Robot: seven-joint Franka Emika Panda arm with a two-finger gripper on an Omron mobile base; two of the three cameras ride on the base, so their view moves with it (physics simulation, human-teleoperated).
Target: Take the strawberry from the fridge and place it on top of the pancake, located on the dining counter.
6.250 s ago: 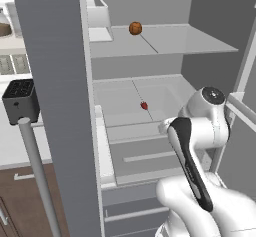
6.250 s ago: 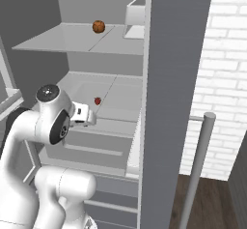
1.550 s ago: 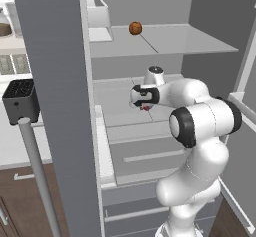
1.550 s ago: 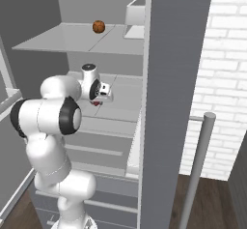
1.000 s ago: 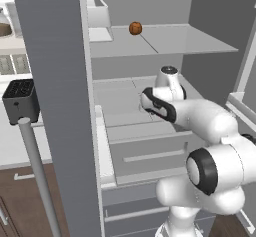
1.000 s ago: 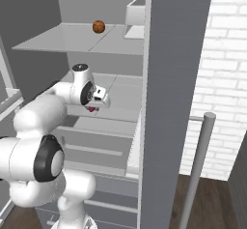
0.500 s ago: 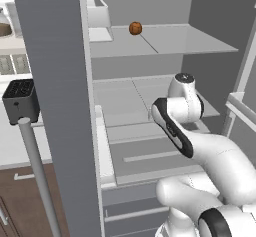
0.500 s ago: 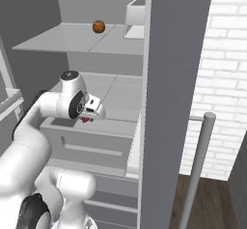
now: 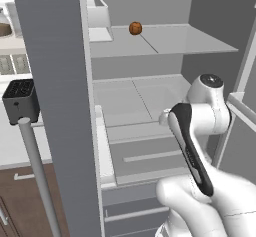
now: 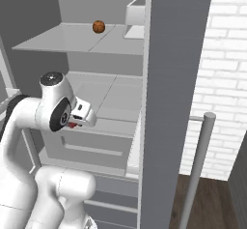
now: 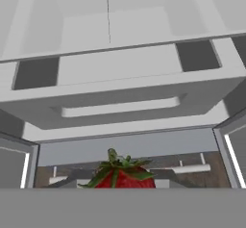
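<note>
setting: simulated kitchen, white brick wall to the right, brown floor below.
fridge (image 9: 150, 96): tall grey unit, doors open, pale grey shelves and a lower drawer front exposed; long silver handle (image 10: 198, 167) on the right door.
upper shelf: one orange-brown ball (image 9: 135, 28) near the middle; a white bin (image 9: 97, 16) beside it toward the left door.
middle shelf: bare where it can be seen.
end effector (image 10: 77, 119): in front of the middle shelf edge, at the end of the white arm; closed around the strawberry as far as the right base view shows, a red patch sitting between the tips.
strawberry (image 11: 120, 176): held in the end effector; in the hand view its red body and green leaves sit at the bottom, with the drawer front and floor beyond it.
other item: dark toaster-like box (image 9: 21, 101) on the narrow kitchen surface left of the fridge.
task done, as judged: fruit taken off the shelf and gripped.
task left, as judged: clear the fridge, travel to the dining surface, set the fruit on the pancake.
risk, as judged: tiny fruit, so a slip during travel is possible.
</note>
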